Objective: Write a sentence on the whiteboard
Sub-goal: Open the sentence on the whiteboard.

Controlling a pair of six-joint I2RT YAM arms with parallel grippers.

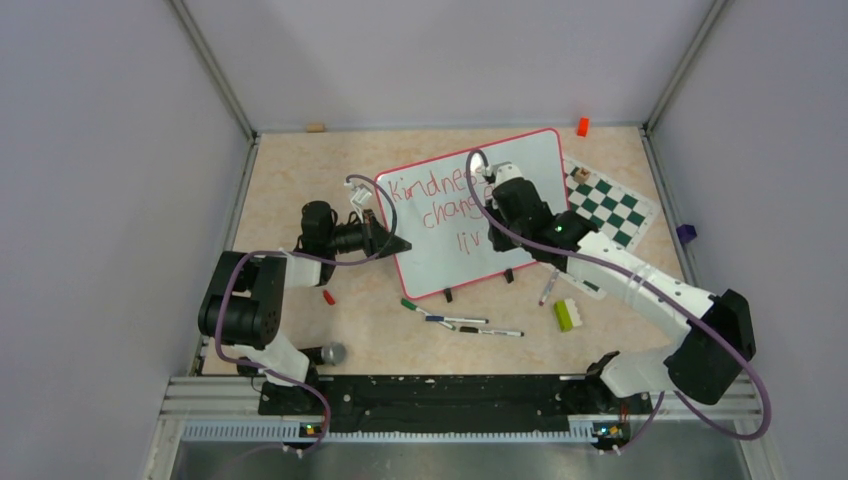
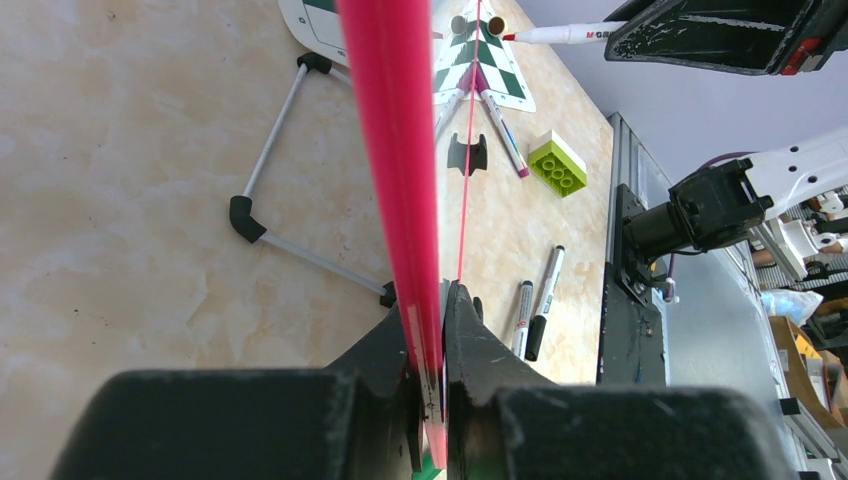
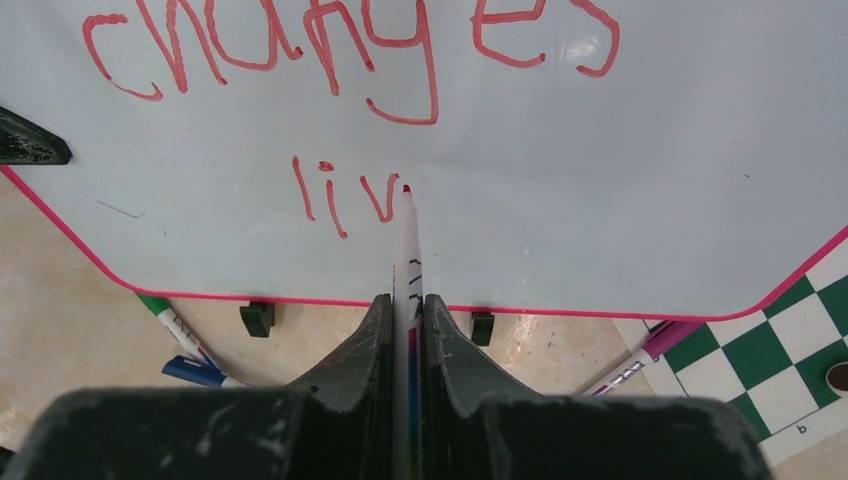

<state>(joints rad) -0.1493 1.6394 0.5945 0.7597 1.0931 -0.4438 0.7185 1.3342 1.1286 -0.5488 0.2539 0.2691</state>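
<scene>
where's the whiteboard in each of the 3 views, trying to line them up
Top external: the whiteboard lies at the centre of the table, with red writing on it.
Left wrist: the whiteboard is seen edge-on, a red stripe rising from bottom centre.
Right wrist: the whiteboard fills the upper picture.
Shared landmark: the chess mat, also in left wrist and right wrist.

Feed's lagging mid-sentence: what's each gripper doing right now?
Left gripper: closed on the whiteboard edge.
Right gripper: closed on the marker.
</scene>
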